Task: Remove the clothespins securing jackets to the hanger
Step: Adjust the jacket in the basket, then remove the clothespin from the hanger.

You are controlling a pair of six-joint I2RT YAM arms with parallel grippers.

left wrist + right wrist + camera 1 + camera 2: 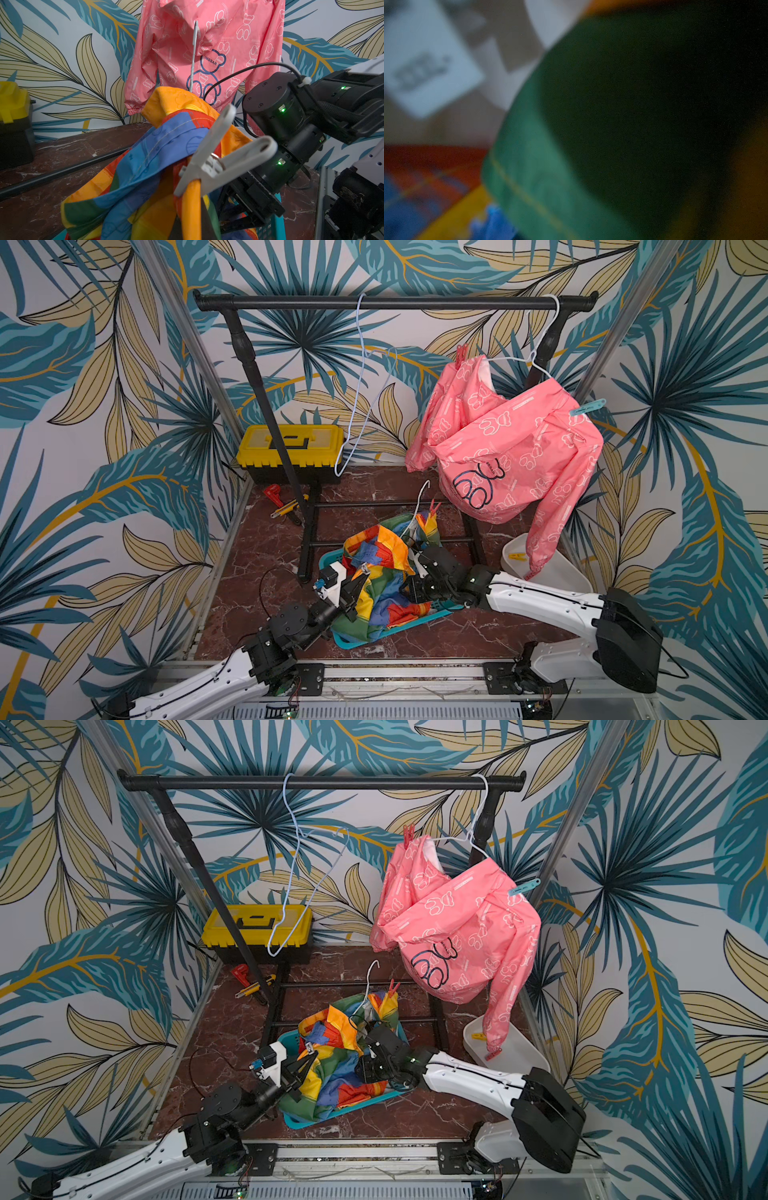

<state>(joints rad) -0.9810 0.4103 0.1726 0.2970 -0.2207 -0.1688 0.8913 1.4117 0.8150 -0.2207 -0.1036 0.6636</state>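
Held in the left hand (362, 572), off the rainbow jacket — grey clothespin (209, 164).

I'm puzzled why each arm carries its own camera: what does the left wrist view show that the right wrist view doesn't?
Only the left wrist view: a pale grey plastic clothespin held in the left hand, the hanging pink bear-print jacket, a yellow toolbox and the right arm.
Only the right wrist view: a blurred pale rectangle, too blurred to name.
Both: the rainbow-striped jacket, which the right wrist view sees as a close, dim green panel with red, blue and yellow patches beside it.
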